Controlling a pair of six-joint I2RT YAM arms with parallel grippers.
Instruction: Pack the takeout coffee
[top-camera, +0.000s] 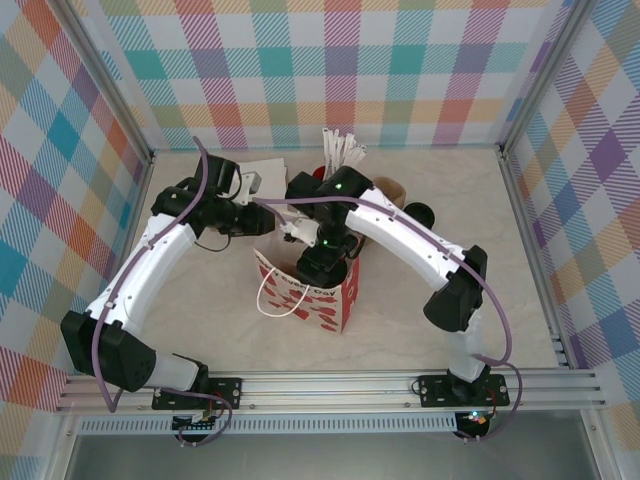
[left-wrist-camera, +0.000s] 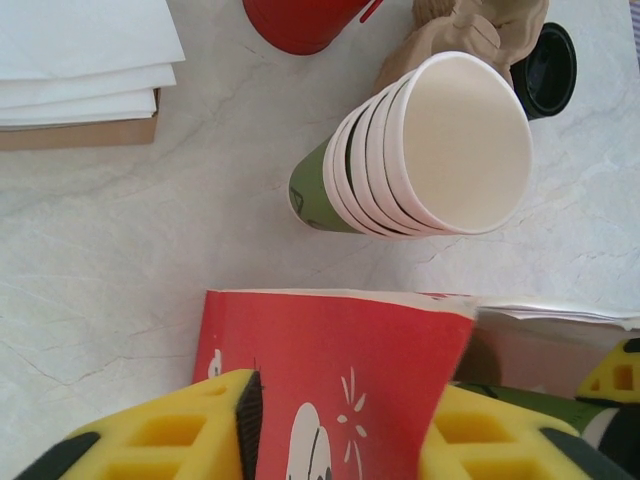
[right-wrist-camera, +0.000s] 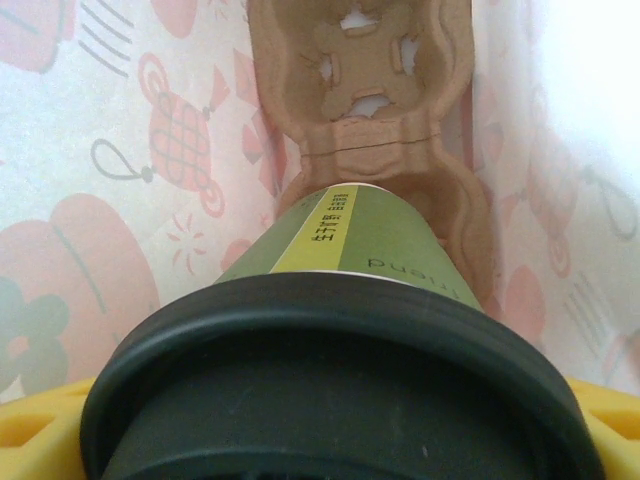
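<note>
Surface: pale marbled table (top-camera: 215, 325), walled on three sides with bright plaid cloth (top-camera: 350, 70). A metal rail (top-camera: 330, 385) runs along the near edge.

Left end effector (left-wrist-camera: 345, 400): yellow fingers (left-wrist-camera: 180, 440) stand partly apart, and the printed wall of the red bag (left-wrist-camera: 330, 350) lies across the gap. Cannot tell whether the wall is pinched or only framed.
- Just beyond the bag's rim, ahead of this end effector: a stack of olive-green cups (left-wrist-camera: 440, 150), five nested, cream inside, standing on the table.
- Further ahead: a red cup (left-wrist-camera: 300, 20), a brown pulp piece (left-wrist-camera: 470, 30) and a loose black lid (left-wrist-camera: 548, 70) to the right.
- Ahead and to the left: a pile of white sheets (left-wrist-camera: 80, 60).

Right end effector (right-wrist-camera: 320, 420): down inside the bag, with pink print showing through the paper walls. The fingers are set wide, one on each side of the black lid of a green coffee cup (right-wrist-camera: 340, 240), clasping it. The cup's far end meets a brown cup carrier (right-wrist-camera: 370, 110) that lies directly beyond it.
</note>
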